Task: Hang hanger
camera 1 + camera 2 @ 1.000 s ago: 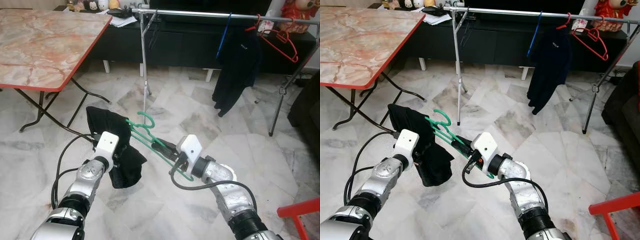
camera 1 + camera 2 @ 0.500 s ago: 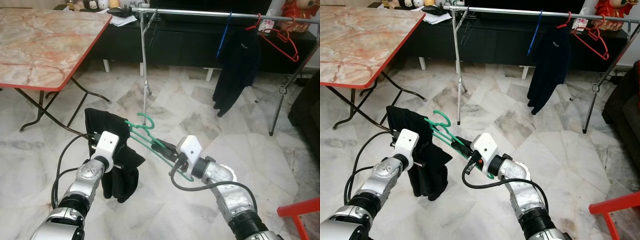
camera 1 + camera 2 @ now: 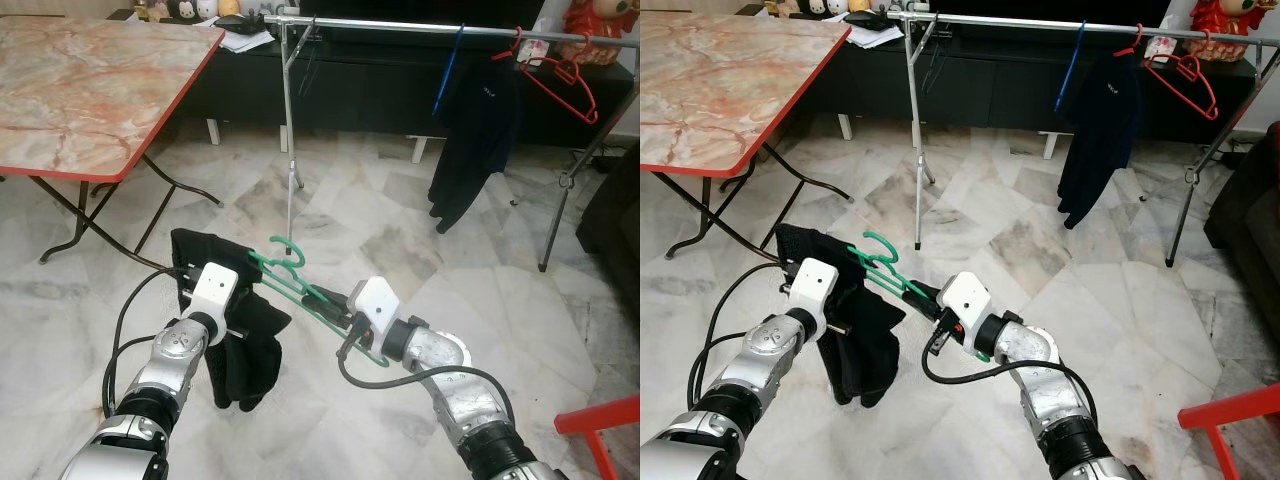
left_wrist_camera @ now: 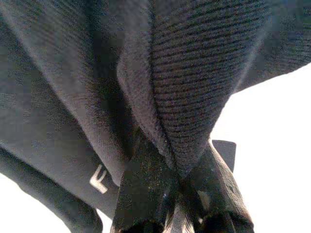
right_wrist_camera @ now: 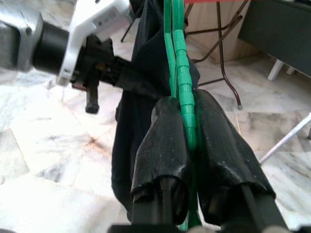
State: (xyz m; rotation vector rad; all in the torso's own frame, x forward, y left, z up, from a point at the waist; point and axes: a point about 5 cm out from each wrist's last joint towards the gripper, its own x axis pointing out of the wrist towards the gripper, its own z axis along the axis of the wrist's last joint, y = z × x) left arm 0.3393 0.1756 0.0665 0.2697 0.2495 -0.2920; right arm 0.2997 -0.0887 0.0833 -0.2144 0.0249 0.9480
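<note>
**Q.** What does each gripper hold, and where does the hanger lie?

**A.** The right gripper (image 5: 187,145) is clamped on the green hanger (image 3: 300,285), its two black fingers (image 5: 163,145) pressed against the shaft from either side. The hook end projects forward and up beyond the fingertips. The left gripper (image 4: 180,194) is closed on a fold of the black garment (image 3: 240,335), which drapes below it and reaches across to the hanger's far end, close to the left gripper.

**Q.** What has changed over the last second?

**A.** A second ago the garment bunched compactly beside the left gripper. Now it hangs longer and lower beneath that gripper, and the hanger sits slightly nearer the left one, with its hook lowered a little. The head camera has barely shifted, so these read as real movements.

**Q.** What does that imply for the task?

**A.** Probably that the cloth is still being settled onto the hanger, not carried to the rail. The clothes rail (image 3: 420,28) stands well ahead of both grippers, bearing a dark shirt (image 3: 470,130) and a red hanger (image 3: 560,80). The hanging step is therefore not yet begun, in my judgement.

**Q.** Is any writing legible?

**A.** A small pale letter F shows on the garment close beside the left fingers; it can be read. A faint light mark on the chest of the hung shirt is too small to read.
</note>
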